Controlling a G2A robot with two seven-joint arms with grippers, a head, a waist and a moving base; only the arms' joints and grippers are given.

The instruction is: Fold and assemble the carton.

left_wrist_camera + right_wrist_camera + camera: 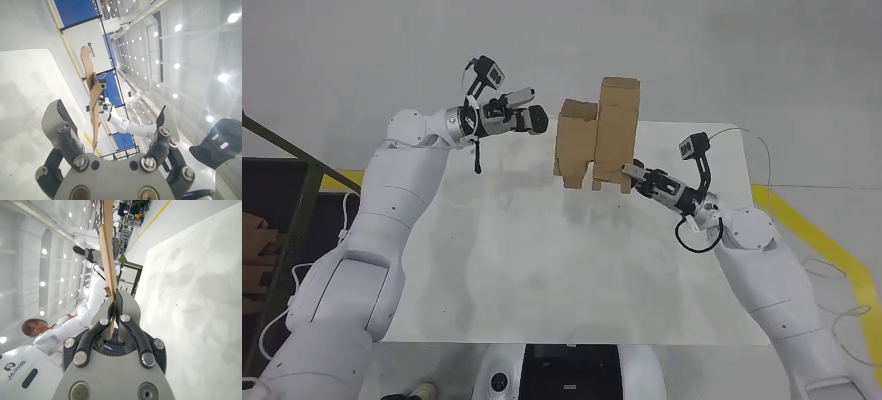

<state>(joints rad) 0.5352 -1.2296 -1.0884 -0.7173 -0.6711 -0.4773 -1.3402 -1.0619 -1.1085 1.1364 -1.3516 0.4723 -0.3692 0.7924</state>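
The flat brown carton (597, 133) hangs upright above the far edge of the white table (542, 280). My right gripper (630, 172) is shut on the carton's lower right corner; the right wrist view shows the cardboard (107, 262) edge-on, pinched between the fingers (123, 306). My left gripper (540, 119) is open in the air just left of the carton, apart from it. In the left wrist view the carton (92, 94) appears edge-on beyond the spread fingers (60, 117), with nothing between them.
A green metal frame (287, 170) with stacked cardboard (257, 250) stands off the table's left side. Yellow floor tape (812, 215) runs to the right. The table surface near me is bare.
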